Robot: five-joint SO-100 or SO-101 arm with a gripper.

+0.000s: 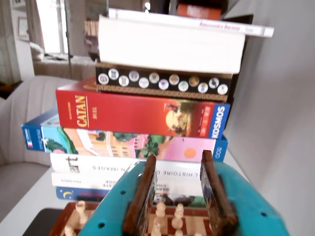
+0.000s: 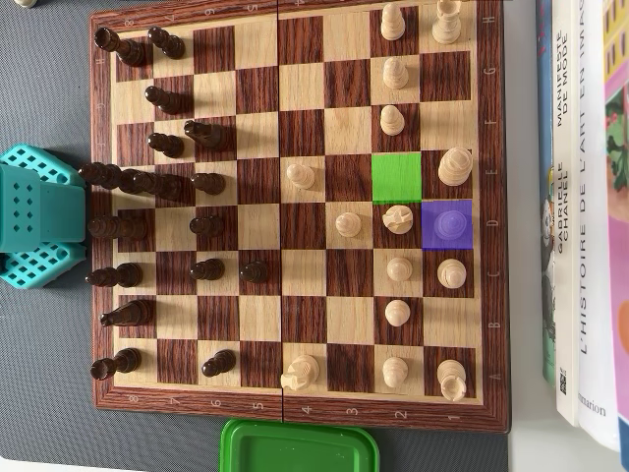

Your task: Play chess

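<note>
In the wrist view, the gripper is reaching in from the bottom edge, its two teal fingers lined with brown pads. The jaws are standing apart, released, with nothing lying between them. Through the gap and just below it, the far end of the chessboard is showing, with several light chess pieces standing on it. Beyond the jaws, a stack of books and game boxes is rising; a red Catan box is sitting midway up the stack, a dark box with round tokens is lying on it, and a thick white book is resting on top.

In the overhead view, the teal arm is sitting at the left edge, just beside the board's dark-piece side; the jaws themselves are not showing here. The dark chess pieces are crowding the columns nearest the arm, while the light pieces are spreading over the right half, well away from it. A green square and a purple square are glowing on the board's right side; a light piece is standing on the purple one. A green lid is lying below the board, and the books are running along the right edge.
</note>
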